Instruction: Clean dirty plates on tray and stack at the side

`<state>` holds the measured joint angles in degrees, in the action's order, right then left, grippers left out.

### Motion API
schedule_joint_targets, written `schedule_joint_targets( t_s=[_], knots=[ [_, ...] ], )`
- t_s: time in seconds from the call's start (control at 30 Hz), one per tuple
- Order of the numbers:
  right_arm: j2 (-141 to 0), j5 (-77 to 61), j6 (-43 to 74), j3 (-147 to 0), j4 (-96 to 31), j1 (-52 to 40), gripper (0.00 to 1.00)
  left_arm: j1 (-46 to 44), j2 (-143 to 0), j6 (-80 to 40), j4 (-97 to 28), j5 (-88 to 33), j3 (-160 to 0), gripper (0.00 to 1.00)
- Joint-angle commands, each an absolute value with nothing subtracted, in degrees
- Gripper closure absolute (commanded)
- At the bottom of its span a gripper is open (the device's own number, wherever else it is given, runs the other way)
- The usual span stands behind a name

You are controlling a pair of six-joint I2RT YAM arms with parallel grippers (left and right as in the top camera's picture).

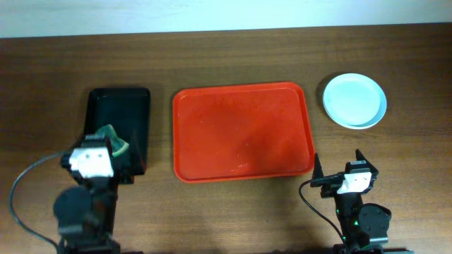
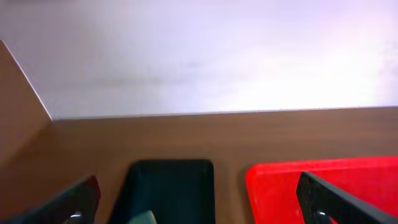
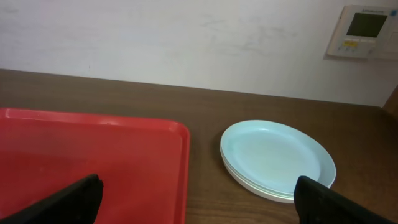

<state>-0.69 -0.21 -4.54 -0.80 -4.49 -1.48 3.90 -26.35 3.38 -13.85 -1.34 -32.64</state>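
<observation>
The red tray lies bare at the table's middle; it also shows in the left wrist view and the right wrist view. The pale mint plates sit stacked on the table to the right of the tray, also in the right wrist view. My left gripper is open over the near end of the black tray, holding nothing. My right gripper is open and empty near the front edge, off the red tray's near right corner.
A black tray lies left of the red tray, with a green sponge in its near end, also at the bottom of the left wrist view. A wall panel hangs behind the table.
</observation>
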Motion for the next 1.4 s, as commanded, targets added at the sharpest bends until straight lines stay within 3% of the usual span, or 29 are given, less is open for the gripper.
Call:
schedule_joint_targets(
  t_s=[0.0, 0.5, 0.77, 1.03, 1.13, 1.37],
  knots=[
    [-0.19, 0.25, -4.05, -0.32, -4.69, -1.10, 0.02, 3.79, -23.38, 5.69, -13.80, -2.87, -28.88, 0.01],
    [-0.19, 0.25, -4.05, -0.32, -4.67, -1.10, 0.02, 1.06, -0.27, 7.35, 4.14, -2.15, -2.09, 0.01],
    [-0.21, 0.25, -4.05, -0.32, -4.69, -1.10, 0.01, 1.02, -0.27, -5.58, -3.92, 10.26, -0.47, 0.01],
    [-0.19, 0.25, -4.05, -0.32, -4.67, -1.10, 0.01, 0.99, -0.27, -5.52, -3.97, 8.91, -0.49, 0.01],
    [-0.21, 0.25, -4.05, -0.32, -4.67, -1.10, 0.02, 0.99, -0.27, 1.21, -4.62, 4.67, -0.54, 0.01],
    [-0.19, 0.25, -4.05, -0.32, -4.69, -1.10, 0.01, 0.99, -0.27, 2.87, -4.73, 4.29, -0.54, 0.01]
  ],
)
